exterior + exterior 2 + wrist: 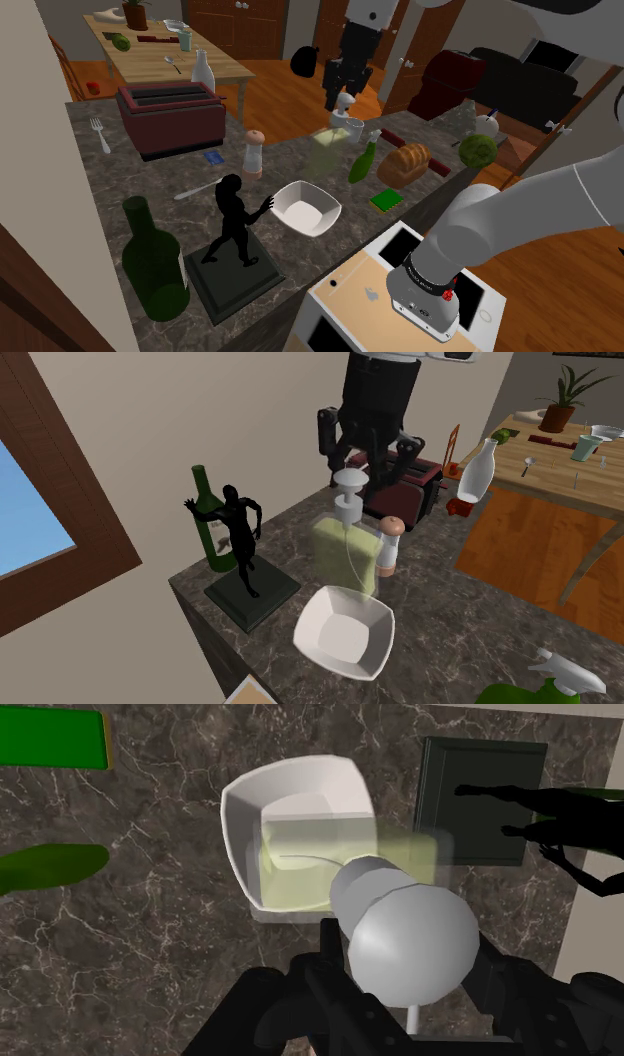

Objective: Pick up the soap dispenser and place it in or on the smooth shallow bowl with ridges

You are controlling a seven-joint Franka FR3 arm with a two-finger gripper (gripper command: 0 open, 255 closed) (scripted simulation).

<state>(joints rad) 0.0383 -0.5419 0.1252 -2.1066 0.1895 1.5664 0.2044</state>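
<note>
Left of the second exterior view: black statue (238, 532) on its base, green bottle (208, 517) behind it
Centre: soap dispenser (345, 547), pale see-thru green, up in the air right over the white bowl (345, 634)
Top centre: gripper (364, 464) clamped on the pump
</note>
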